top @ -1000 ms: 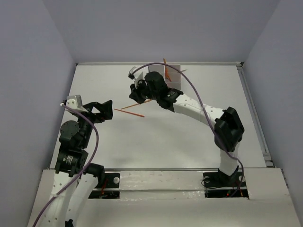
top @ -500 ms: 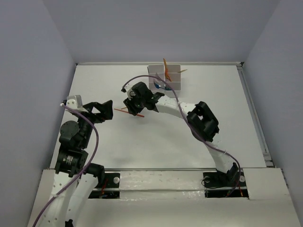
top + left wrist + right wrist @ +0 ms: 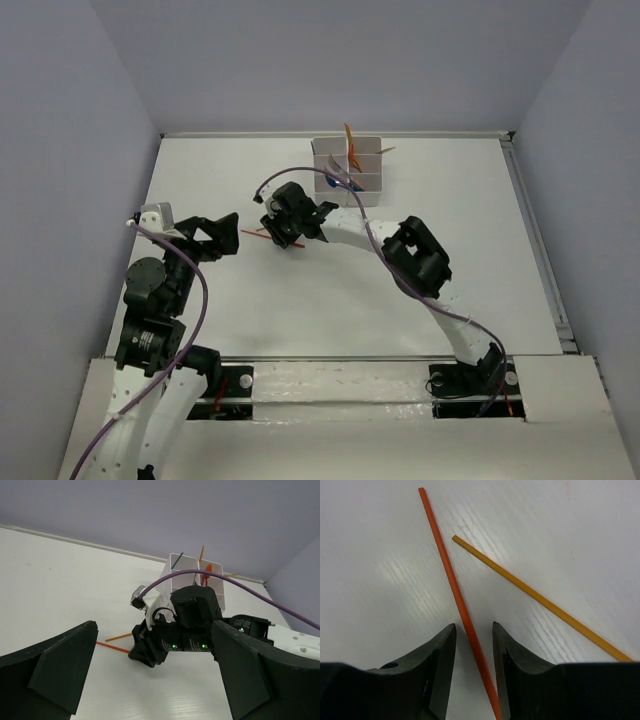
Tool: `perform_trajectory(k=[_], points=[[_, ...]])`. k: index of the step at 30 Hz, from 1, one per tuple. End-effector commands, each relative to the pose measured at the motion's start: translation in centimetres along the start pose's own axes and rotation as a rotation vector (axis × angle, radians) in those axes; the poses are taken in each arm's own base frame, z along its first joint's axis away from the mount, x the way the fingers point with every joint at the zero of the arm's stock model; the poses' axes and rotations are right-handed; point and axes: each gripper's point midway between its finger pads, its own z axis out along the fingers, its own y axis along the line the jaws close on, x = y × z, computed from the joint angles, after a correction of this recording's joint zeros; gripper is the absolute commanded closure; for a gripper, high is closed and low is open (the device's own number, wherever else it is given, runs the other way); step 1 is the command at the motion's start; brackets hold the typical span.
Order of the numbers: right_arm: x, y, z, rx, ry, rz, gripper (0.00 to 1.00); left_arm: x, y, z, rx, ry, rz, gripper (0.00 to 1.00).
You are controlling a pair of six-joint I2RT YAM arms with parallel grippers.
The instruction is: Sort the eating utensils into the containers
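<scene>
The right gripper [image 3: 473,630] is low over the white table [image 3: 370,555], its jaws spread only a little and straddling a red-orange stick [image 3: 447,570]; there is a gap on each side of the stick at the tips, so nothing is pinched yet. The stick runs from under the wrist, up between the jaws and out ahead of them, slanting to their left; how much of it lies behind the tips the wrist view hides.

A yellow-orange stick [image 3: 535,595] lies outside the right-hand finger, its end close to the red-orange one ahead of the jaws but apart from it, the rest angling off to the right.

The stick looks very light, thin, stiff and smooth; it lies flat on the table, so the tips probably have to go right down to the surface to catch it, and a round shaft may roll or squirt out as they close. A hold near its middle would likely stop it swinging; an end hold would let it pivot.

The white bins [image 3: 368,184] stand well beyond the jaws, with orange pieces and a teal stick [image 3: 179,559] upright in them.

The left gripper [image 3: 225,236] hangs off to the left with its jaws wide apart, holding nothing.
</scene>
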Motion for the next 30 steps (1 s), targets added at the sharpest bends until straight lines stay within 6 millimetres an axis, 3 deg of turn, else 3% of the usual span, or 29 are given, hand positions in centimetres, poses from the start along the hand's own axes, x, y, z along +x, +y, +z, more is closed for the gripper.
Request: perform_trajectory(k=[1, 5, 8, 16, 18, 21, 23, 30], points=[[0.9, 1.7, 0.2, 0.000, 0.014, -0.032, 0.63, -0.9, -0.7, -0.1, 0.036, -0.038, -0.007, 0.01], [2.1, 4.5, -0.8, -0.015, 0.032, -0.076, 0.83, -0.9, -0.7, -0.1, 0.036, -0.039, -0.007, 0.01], [2.7, 5.9, -1.8, -0.036, 0.036, -0.084, 0.90, -0.9, -0.7, 0.0, 0.037, -0.040, -0.010, 0.01], [5.0, 7.4, -5.0, -0.042, 0.083, -0.057, 0.95, -1.0, -0.8, -0.1, 0.038, -0.043, -0.014, 0.01], [5.3, 7.4, -5.6, -0.045, 0.082, -0.048, 0.89, -1.0, -0.8, -0.1, 0.039, -0.044, -0.014, 0.01], [4.8, 7.6, -5.9, -0.048, 0.079, -0.042, 0.69, -0.7, -1.2, -0.2, 0.066, -0.031, -0.014, 0.01], [4.4, 7.7, -5.6, -0.053, 0.083, -0.040, 0.63, -0.8, -1.2, -0.2, 0.066, -0.034, -0.014, 0.01], [4.7, 8.7, -3.7, -0.066, 0.139, -0.066, 0.55, -0.9, -1.3, -0.3, 0.069, -0.038, -0.013, 0.01]])
